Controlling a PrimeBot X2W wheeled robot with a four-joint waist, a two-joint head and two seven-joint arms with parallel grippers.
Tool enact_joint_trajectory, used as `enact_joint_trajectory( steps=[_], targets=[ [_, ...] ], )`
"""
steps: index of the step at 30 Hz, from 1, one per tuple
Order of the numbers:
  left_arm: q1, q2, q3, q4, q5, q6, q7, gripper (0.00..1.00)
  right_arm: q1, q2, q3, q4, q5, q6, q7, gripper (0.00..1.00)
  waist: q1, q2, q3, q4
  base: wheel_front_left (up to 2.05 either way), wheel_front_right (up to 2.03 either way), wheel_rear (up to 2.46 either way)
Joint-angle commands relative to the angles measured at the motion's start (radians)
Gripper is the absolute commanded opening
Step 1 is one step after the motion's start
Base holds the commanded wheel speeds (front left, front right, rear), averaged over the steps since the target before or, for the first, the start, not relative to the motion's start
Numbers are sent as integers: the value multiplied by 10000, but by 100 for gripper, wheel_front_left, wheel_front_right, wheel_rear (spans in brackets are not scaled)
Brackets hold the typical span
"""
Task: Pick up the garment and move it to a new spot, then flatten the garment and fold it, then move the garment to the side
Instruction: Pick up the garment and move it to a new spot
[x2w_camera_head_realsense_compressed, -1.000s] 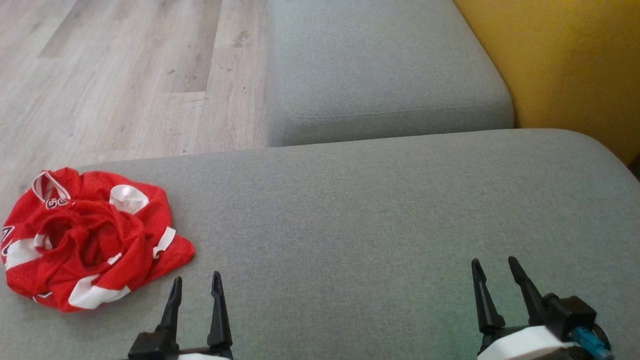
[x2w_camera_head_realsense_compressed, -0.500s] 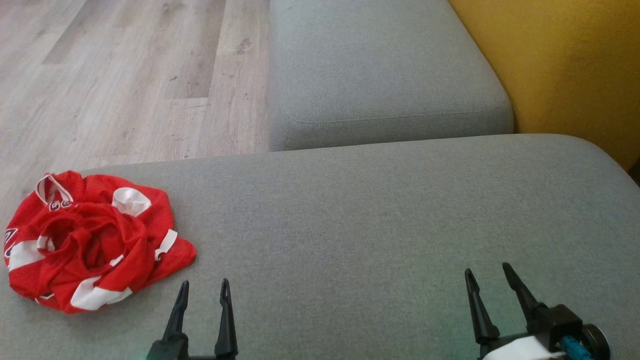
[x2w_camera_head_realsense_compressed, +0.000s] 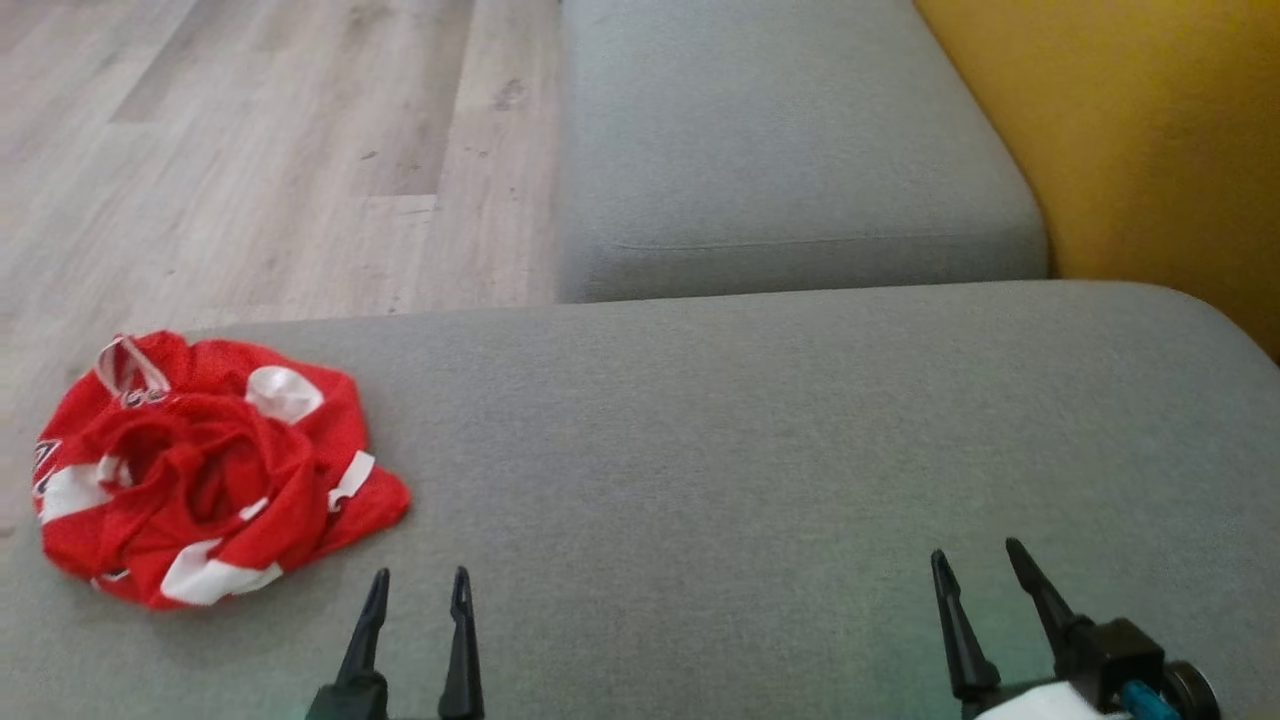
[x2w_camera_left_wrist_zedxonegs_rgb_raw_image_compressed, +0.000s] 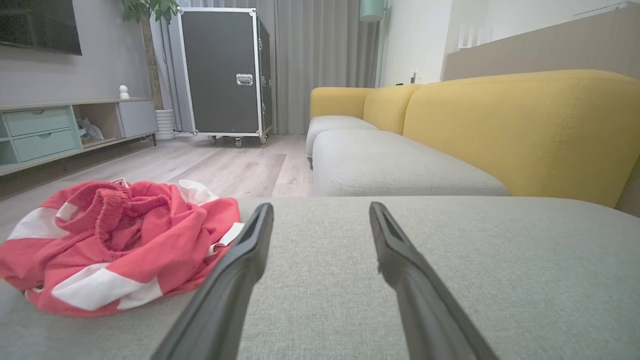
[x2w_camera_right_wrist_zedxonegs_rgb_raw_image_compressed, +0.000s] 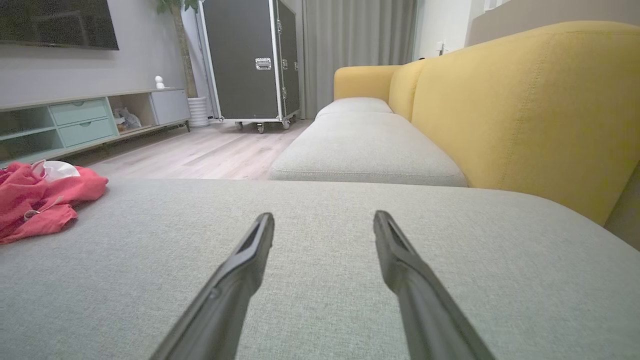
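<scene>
A broad grey sofa cushion (x2w_camera_head_realsense_compressed: 760, 420) spreads beneath and ahead of both grippers. The crumpled red-and-white garment (x2w_camera_head_realsense_compressed: 210, 470) lies on it just ahead and to the left of the left gripper (x2w_camera_head_realsense_compressed: 420, 576), not touching it, and well left of the right gripper (x2w_camera_head_realsense_compressed: 975, 550). Both grippers hover with fingers spread, holding nothing.
</scene>
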Motion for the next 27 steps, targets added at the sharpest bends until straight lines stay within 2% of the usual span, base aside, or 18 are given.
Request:
enact_joint_trajectory(
  steps=[1,6,15,21,27],
  targets=[
    [-513,16,270,-256,99,-66,-120,100,-232,-97,239,-271,24,-7,-139,100,0,0,-15,213,0,0,0],
    [-701,16,353,-98,293,-242,-120,100,-109,-97,246,-213,137,-7,-139,100,0,0,74,1131,0,0,0],
    [-740,45,765,-108,704,-613,-120,100,-318,-97,524,-173,468,-7,-139,100,0,0,329,3178,0,0,0],
    [-725,33,1331,-657,711,-342,-120,100,-1004,-97,1027,36,285,-7,-139,100,0,0,891,3843,0,0,0],
    [-520,23,1779,-1166,728,-26,-120,100,-1429,-126,1267,229,195,-7,-139,100,0,0,1184,4127,0,0,0]
  ],
)
